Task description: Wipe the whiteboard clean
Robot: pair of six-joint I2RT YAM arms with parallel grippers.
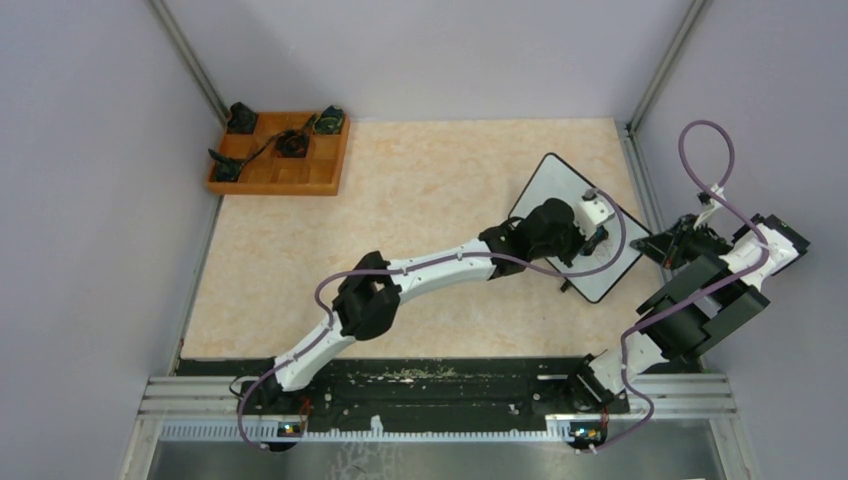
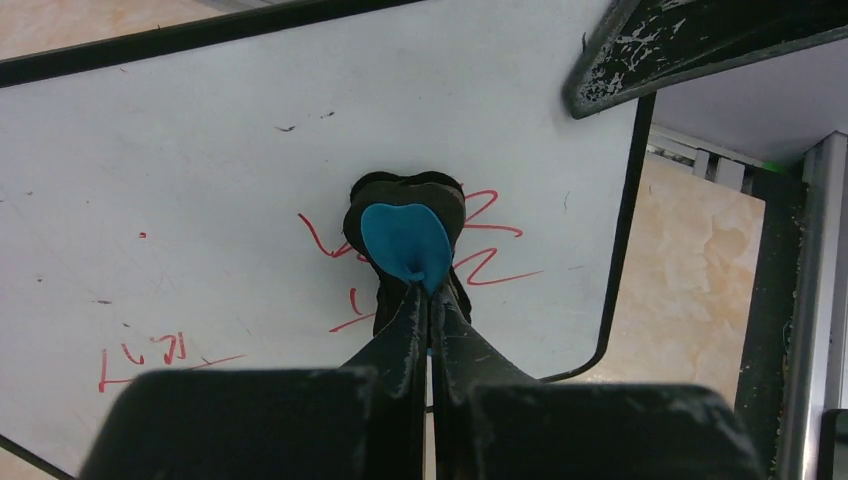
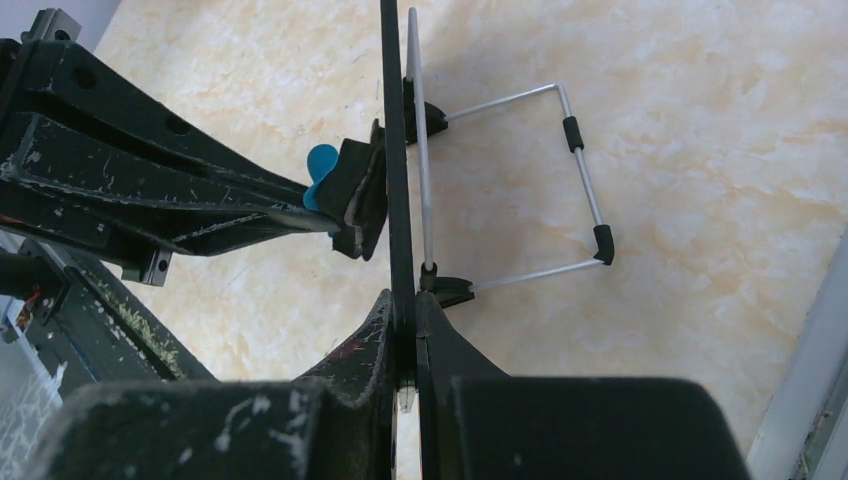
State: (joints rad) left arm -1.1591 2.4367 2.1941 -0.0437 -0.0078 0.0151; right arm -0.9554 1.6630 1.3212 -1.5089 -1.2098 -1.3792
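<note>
The whiteboard stands tilted on its wire stand at the right of the table. Red marks show on its face, with more marks at the lower left. My left gripper is shut on an eraser with a blue tab and a black pad. It presses the pad flat on the board over the red scribbles. My right gripper is shut on the board's black edge, seen edge-on in the right wrist view. The eraser touches the board's left face there.
A wooden compartment tray with small dark objects sits at the far left corner. Grey walls and metal posts close in the table on three sides. A black rail runs along the near edge.
</note>
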